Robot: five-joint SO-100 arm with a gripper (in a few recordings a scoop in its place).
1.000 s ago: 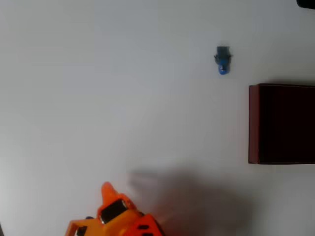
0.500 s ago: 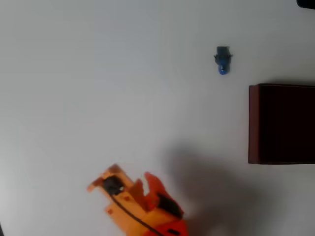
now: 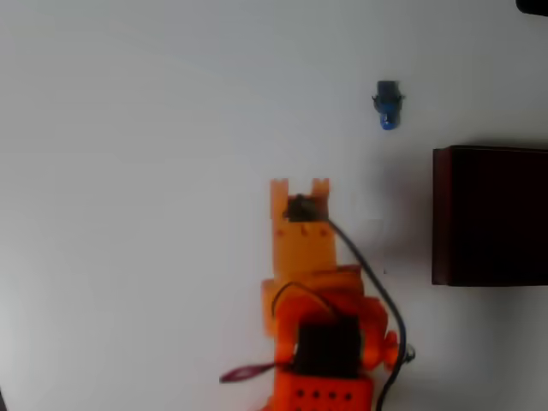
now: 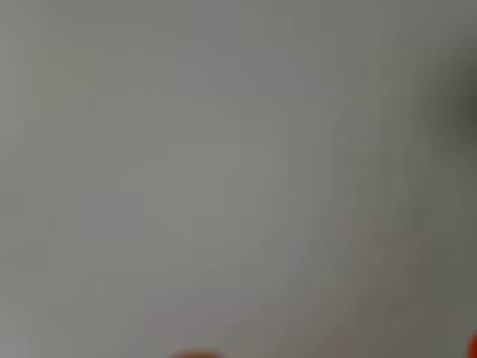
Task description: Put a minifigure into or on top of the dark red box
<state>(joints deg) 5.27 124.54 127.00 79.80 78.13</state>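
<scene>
In the overhead view the minifigure (image 3: 388, 104), tiny, bright blue with a dark end, lies on the white table near the upper right. The dark red box (image 3: 441, 214) stands at the right edge below it, its near-black inside facing up. My orange arm reaches up from the bottom middle. Its gripper end (image 3: 300, 185) is left of the box and below-left of the minifigure, well apart from both. Two short orange prongs show at the tip, and I cannot make out how the jaws stand. The wrist view is a grey blur with orange slivers at its bottom edge.
The white table (image 3: 128, 171) spreads wide and bare to the left and across the top. A black cable (image 3: 368, 274) loops along the arm's right side. A small dark object (image 3: 533, 5) cuts into the top right corner.
The arm has swung from the bottom left toward the middle and stretched upward, bringing its tip closer to the box and minifigure. Neither of those has moved.
</scene>
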